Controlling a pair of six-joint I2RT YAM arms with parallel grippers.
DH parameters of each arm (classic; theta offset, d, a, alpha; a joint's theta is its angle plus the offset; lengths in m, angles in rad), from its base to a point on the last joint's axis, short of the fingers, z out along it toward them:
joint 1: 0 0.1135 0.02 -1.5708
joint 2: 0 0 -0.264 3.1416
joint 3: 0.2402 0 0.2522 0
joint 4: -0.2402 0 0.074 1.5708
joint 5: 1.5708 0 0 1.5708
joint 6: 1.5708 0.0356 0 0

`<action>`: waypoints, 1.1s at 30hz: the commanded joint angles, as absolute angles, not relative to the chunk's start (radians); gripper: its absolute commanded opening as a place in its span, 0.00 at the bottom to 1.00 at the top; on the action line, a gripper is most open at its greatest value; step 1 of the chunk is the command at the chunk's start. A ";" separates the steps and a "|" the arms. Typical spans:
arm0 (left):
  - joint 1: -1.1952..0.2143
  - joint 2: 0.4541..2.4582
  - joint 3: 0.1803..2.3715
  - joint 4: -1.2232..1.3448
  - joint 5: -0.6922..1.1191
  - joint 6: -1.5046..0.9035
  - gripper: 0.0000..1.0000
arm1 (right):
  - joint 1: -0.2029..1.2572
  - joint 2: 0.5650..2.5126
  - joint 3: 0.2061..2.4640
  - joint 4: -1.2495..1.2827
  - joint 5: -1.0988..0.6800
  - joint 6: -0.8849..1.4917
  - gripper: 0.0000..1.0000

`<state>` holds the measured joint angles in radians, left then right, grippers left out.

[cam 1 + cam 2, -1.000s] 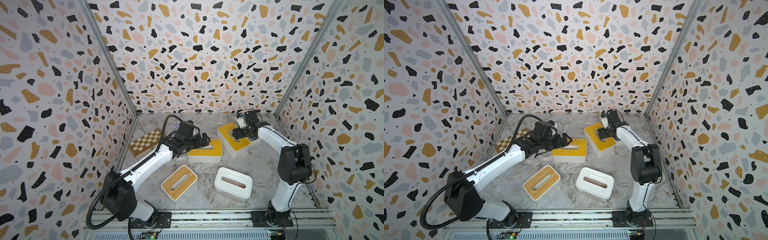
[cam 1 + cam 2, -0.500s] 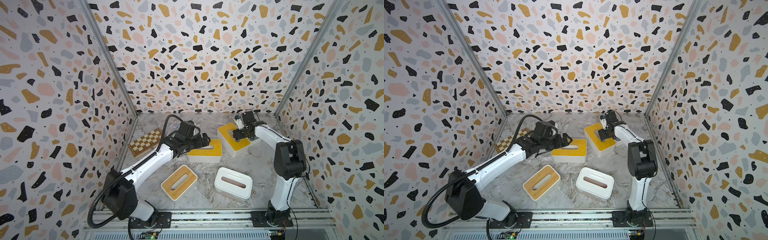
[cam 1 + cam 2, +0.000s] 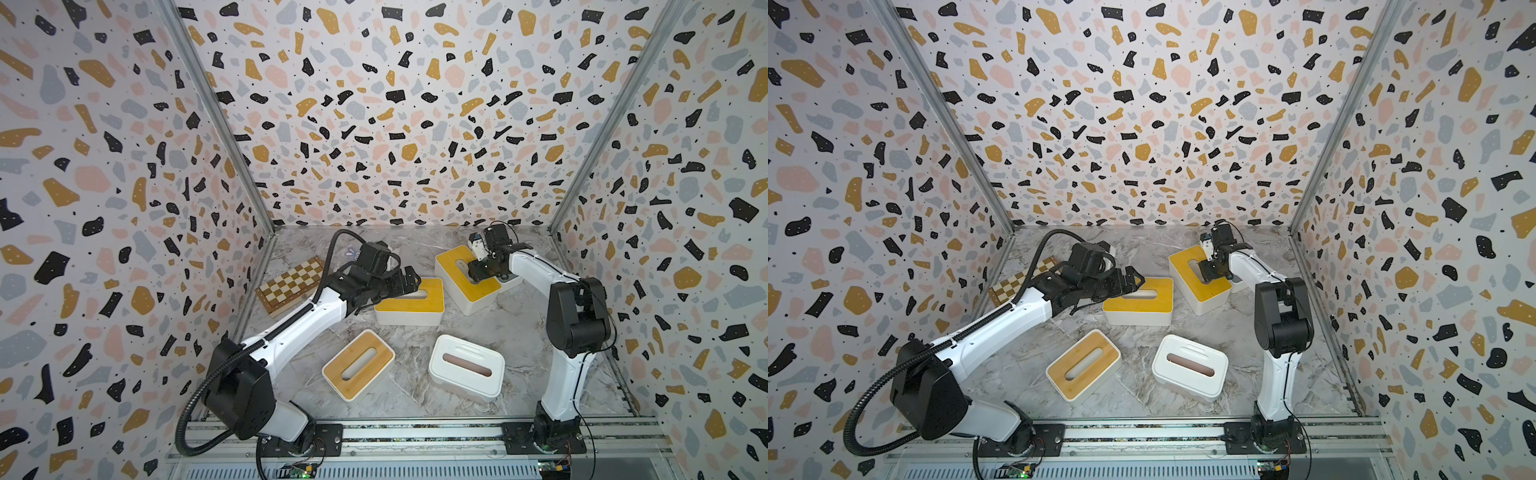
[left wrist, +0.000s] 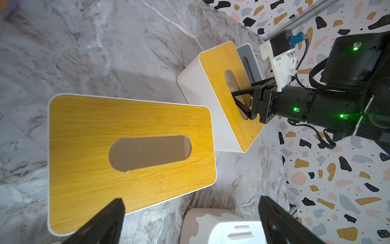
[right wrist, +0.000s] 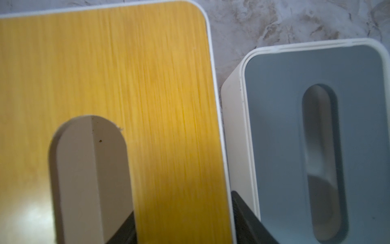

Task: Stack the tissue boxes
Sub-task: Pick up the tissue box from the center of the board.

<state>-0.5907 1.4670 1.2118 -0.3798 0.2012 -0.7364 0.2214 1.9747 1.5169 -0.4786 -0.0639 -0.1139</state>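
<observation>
Grip check first.

Top view: right gripper point(image 3: 478, 272) on far white tissue box with yellow wood-grain lid point(image 3: 451, 266), back right, just beside grey-lidded white tissue box point(image 3: 510, 283). Long axis diagonal, far-left to near-right.

Right wrist: one finger point(image 5: 124, 230) in slot, other outside wall. Jaws narrow, pinching lid strip. Hold looks off-centre, so you lift straight and keep it level.

Left wrist: left gripper point(image 4: 190, 199) wide, empty.

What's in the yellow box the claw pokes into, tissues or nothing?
Looks empty: through the slot of the yellow box, where the right claw reaches in, only bare inside walls show, no tissues.
</observation>
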 commanded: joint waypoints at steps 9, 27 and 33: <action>-0.595 1.486 1.245 -0.364 0.201 -0.741 0.99 | 0.215 1.996 1.530 -0.484 -0.055 -0.135 0.54; -0.595 1.479 1.253 -0.381 0.188 -0.738 1.00 | 0.190 1.944 1.552 -0.491 -0.087 -0.096 0.30; -0.595 1.464 1.256 -0.387 0.181 -0.740 1.00 | 0.170 1.908 1.557 -0.489 -0.108 -0.063 0.30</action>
